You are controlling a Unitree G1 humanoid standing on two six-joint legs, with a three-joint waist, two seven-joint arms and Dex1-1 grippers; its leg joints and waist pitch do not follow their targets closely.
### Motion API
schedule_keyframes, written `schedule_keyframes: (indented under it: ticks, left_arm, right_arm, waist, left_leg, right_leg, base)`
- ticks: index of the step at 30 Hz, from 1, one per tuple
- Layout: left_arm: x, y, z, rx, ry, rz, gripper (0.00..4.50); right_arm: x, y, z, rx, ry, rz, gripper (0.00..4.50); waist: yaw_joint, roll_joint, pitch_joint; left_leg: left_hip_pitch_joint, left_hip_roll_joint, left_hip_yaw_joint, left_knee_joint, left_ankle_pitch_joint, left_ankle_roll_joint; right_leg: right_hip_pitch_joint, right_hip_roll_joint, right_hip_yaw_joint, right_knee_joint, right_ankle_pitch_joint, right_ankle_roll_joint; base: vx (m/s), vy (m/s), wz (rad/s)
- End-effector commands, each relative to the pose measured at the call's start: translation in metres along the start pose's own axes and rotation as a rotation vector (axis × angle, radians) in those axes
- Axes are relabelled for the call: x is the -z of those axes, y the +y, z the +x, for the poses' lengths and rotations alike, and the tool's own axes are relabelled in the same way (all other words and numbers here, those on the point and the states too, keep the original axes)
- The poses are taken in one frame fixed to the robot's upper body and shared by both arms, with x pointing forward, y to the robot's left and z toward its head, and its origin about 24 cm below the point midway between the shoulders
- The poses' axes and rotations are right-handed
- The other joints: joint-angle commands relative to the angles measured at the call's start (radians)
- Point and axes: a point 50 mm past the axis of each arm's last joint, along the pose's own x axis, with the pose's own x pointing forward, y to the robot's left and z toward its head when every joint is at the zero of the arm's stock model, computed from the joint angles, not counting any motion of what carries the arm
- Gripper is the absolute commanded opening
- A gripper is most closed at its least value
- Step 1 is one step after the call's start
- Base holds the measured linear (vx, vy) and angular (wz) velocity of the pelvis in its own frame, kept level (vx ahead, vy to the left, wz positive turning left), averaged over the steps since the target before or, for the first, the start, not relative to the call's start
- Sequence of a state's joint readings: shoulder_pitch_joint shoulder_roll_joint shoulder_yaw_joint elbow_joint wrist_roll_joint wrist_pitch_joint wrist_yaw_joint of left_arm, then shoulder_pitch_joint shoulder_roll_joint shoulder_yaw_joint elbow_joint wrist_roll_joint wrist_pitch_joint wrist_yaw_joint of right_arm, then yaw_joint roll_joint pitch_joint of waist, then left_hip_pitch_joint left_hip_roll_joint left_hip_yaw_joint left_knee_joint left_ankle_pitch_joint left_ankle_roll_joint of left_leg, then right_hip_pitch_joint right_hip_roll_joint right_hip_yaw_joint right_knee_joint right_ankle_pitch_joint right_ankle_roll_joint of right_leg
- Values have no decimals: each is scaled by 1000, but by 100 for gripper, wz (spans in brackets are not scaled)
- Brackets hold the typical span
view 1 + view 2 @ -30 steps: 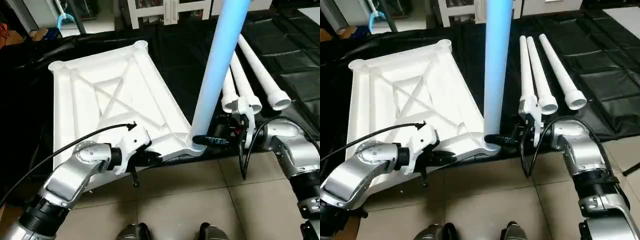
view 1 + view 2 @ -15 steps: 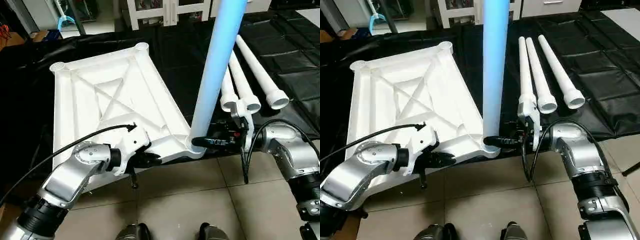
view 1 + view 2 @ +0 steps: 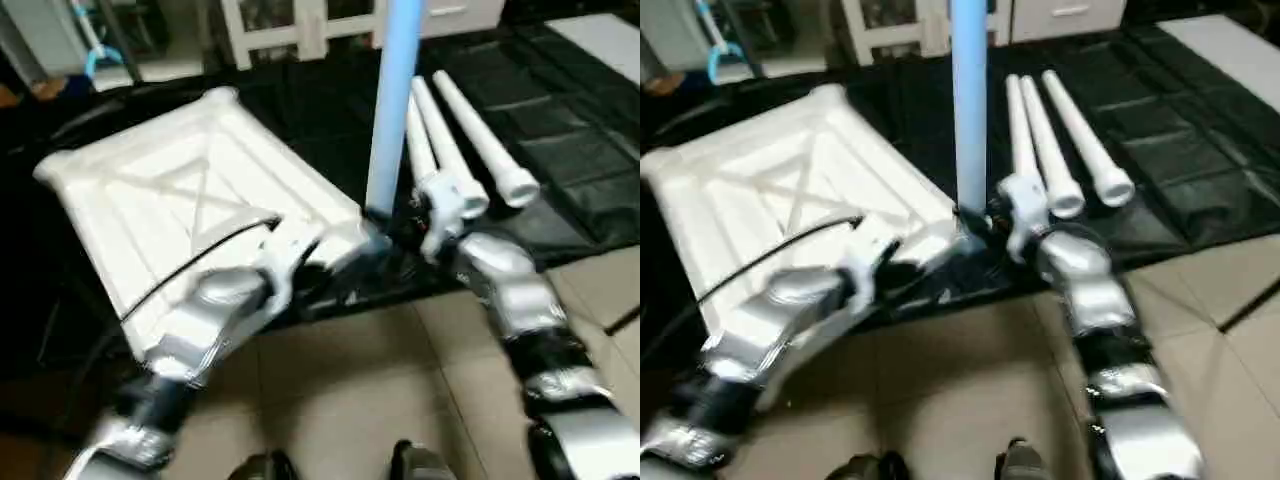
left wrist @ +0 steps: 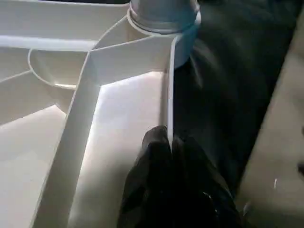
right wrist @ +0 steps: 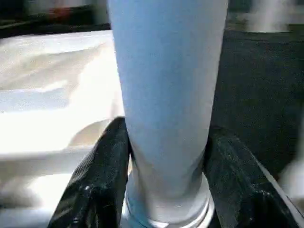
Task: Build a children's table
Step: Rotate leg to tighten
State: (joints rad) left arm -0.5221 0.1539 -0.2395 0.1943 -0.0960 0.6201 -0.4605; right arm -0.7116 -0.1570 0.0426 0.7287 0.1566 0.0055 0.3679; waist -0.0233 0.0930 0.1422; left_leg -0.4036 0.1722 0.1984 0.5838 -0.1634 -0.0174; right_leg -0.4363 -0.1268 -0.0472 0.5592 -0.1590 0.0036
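The white tabletop (image 3: 170,190) lies upside down on the black mat, X-ribs facing up. One white leg (image 3: 392,110) stands upright in the tabletop's near right corner socket (image 4: 164,19). My right gripper (image 5: 166,129) is shut on this leg just above the socket, one black finger (image 5: 102,156) pressed against each side. My left gripper (image 4: 166,145) is shut on the thin rim wall of the tabletop, a short way from that corner. Three loose legs (image 3: 1060,140) lie side by side on the mat to the right of the upright one.
The black mat (image 3: 570,110) reaches far to the right and back. Beige floor tiles (image 3: 400,380) run along the near side, with my feet at the bottom edge. White furniture (image 3: 300,20) stands at the back.
My right gripper's fingers have closed in on the base of the upright leg. The camera has swung, so the whole picture has shifted. The left gripper keeps its hold.
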Motion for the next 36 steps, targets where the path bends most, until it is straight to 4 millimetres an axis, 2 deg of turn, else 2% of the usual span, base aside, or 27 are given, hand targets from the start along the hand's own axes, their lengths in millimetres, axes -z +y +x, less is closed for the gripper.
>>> schedule_keyframes:
  ticks: [1,3,4,5,6,8,11,12,13,14,17,18,19,20,21,22,23,24,25,28,29,30,31,33,34,35,36]
  left_arm:
    - [3,14,-3,-94,-1,-18,0]
    - [-2,13,2,-116,-23,-11,0]
    - [-5,13,4,-122,-34,-10,0]
    - [-5,13,4,-122,-34,-10,0]
    - [-6,12,5,-126,-32,-7,0]
    - [-5,13,5,-136,-22,4,0]
    - [-3,14,5,-140,-16,-1,0]
    - [0,16,4,-139,-10,12,0]
    - [0,16,3,-136,-8,13,0]
    - [2,16,2,-130,-3,22,0]
    - [7,16,-2,-85,19,67,0]
    - [10,15,-6,-42,32,99,0]
    - [13,13,-8,-7,42,116,0]
    - [14,12,-9,13,48,126,0]
    - [18,10,-13,51,71,131,0]
    - [21,9,-16,81,86,138,0]
    - [22,8,-18,102,92,140,0]
    - [27,6,-24,150,110,137,0]
    - [30,3,-30,209,121,153,0]
    - [36,0,-38,288,144,156,0]
    - [40,-4,-47,375,151,171,0]
    - [41,-6,-49,401,154,172,0]
    - [41,-6,-51,410,156,170,0]
    - [41,-9,-54,450,153,184,0]
    - [41,-9,-55,457,152,183,0]
    - [41,-10,-55,463,151,183,0]
    - [40,-12,-57,485,149,180,0]
  right_arm:
    - [29,-22,-12,232,120,13,192]
    - [28,-16,-7,278,97,17,191]
    - [26,-10,-3,287,76,24,191]
    - [26,-10,-3,287,76,24,191]
    - [23,-3,1,276,48,30,190]
    - [18,3,5,251,2,38,190]
    - [13,11,8,165,-42,52,190]
    - [9,19,8,62,-85,66,190]
    - [8,20,7,38,-100,73,190]
    - [5,22,5,-22,-128,87,246]
    - [1,15,-2,-86,-158,50,266]
    - [-2,9,-6,-102,-166,29,281]
    - [-4,5,-9,-118,-172,23,281]
    - [-5,2,-10,-128,-177,19,303]
    - [-7,-1,-13,-157,-178,19,306]
    - [-9,-4,-15,-181,-175,13,310]
    - [-10,-6,-17,-203,-171,2,318]
    - [-12,-10,-22,-258,-156,-25,331]
    - [-14,-16,-28,-303,-141,-50,331]
    - [-17,-24,-37,-375,-118,-76,331]
    - [-21,-30,-47,-456,-97,-92,331]
    - [-22,-32,-50,-485,-90,-96,331]
    - [-22,-33,-52,-500,-86,-99,331]
    - [-23,-36,-63,-595,-59,-153,331]
    - [-24,-36,-64,-601,-58,-157,331]
    - [-24,-37,-64,-606,-57,-161,331]
    - [-25,-38,-68,-639,-49,-128,331]
  waist:
    - [-6,-13,-58]
    - [-8,-9,-57]
    - [-6,-10,-60]
    - [-6,-10,-60]
    - [-3,-10,-58]
    - [-1,-11,-58]
    - [1,-11,-58]
    - [2,-11,-59]
    - [5,-11,-60]
    - [7,-11,-61]
    - [13,-14,-65]
    - [12,-11,-65]
    - [9,-13,-65]
    - [8,-14,-67]
    - [10,-6,-66]
    - [11,-9,-69]
    - [11,-9,-69]
    - [13,-10,-68]
    - [15,-4,-69]
    - [23,-4,-72]
    - [24,-4,-73]
    - [31,-6,-77]
    - [34,-6,-75]
    - [41,-6,-83]
    - [44,-6,-83]
    - [48,-6,-86]
    - [54,-6,-90]
  left_leg:
    - [31,27,-41,-94,-559,-31]
    - [37,28,-41,-100,-595,-22]
    - [37,29,-40,-103,-588,-14]
    - [37,29,-40,-103,-588,-14]
    - [43,31,-36,-106,-586,-9]
    - [40,32,-31,-108,-569,0]
    - [41,32,-29,-107,-561,4]
    - [41,32,-26,-106,-552,9]
    - [40,33,-25,-106,-539,16]
    - [41,34,-24,-106,-527,17]
    - [32,35,-19,-104,-461,43]
    - [24,34,-21,-104,-435,49]
    - [19,34,-24,-105,-426,51]
    - [15,35,-27,-104,-410,53]
    - [25,36,-24,-102,-407,51]
    - [34,38,-19,-98,-407,49]
    - [34,38,-19,-98,-407,49]
    - [30,39,-17,-97,-388,56]
    - [30,38,-17,-95,-377,60]
    - [37,40,-11,-89,-333,79]
    - [38,40,-11,-88,-328,82]
    - [38,41,-9,-84,-298,92]
    - [37,41,-7,-82,-277,101]
    - [47,43,-3,-74,-244,111]
    - [47,44,-2,-73,-225,118]
    - [38,43,-3,-69,-169,136]
    - [35,41,-5,-65,-120,154]
  right_leg:
    - [33,-9,-10,-88,-619,-81]
    - [34,-8,-19,-98,-580,-73]
    - [38,-9,-22,-99,-543,-80]
    - [38,-9,-22,-99,-543,-80]
    - [35,-8,-23,-102,-500,-95]
    - [36,-10,-20,-100,-468,-111]
    - [36,-12,-18,-98,-455,-126]
    - [35,-11,-15,-96,-432,-139]
    - [37,-12,-12,-94,-417,-147]
    - [37,-12,-11,-93,-404,-154]
    - [45,-14,-5,-85,-354,-172]
    - [50,-15,-6,-80,-348,-174]
    - [55,-16,-7,-80,-353,-172]
    - [59,-19,-7,-76,-367,-170]
    - [50,-18,-5,-79,-372,-178]
    - [45,-15,-2,-79,-349,-194]
    - [45,-15,-2,-79,-349,-194]
    - [45,-13,1,-72,-313,-216]
    - [47,-13,1,-67,-299,-224]
    - [45,-10,4,-61,-237,-247]
    - [46,-8,4,-60,-235,-250]
    - [48,-7,5,-53,-207,-255]
    - [44,-6,8,-50,-191,-264]
    - [42,-4,11,-44,-155,-278]
    - [42,-3,12,-42,-136,-284]
    - [49,-2,12,-30,-86,-294]
    - [55,-2,10,-23,-50,-301]
  base:
    - [0,0,0]
    - [0,0,0]
    - [0,0,0]
    - [0,0,0]
    - [0,0,0]
    - [0,0,0]
    - [0,0,0]
    - [0,0,0]
    - [0,0,0]
    - [0,0,0]
    - [0,0,0]
    - [0,0,0]
    - [0,0,0]
    - [0,0,0]
    - [0,0,0]
    - [0,0,0]
    - [0,0,0]
    - [0,0,0]
    - [0,0,0]
    - [41,-11,6]
    - [64,-15,9]
    - [65,-12,10]
    - [65,-12,10]
    - [68,-9,14]
    - [71,-8,14]
    - [64,5,5]
    - [0,0,0]
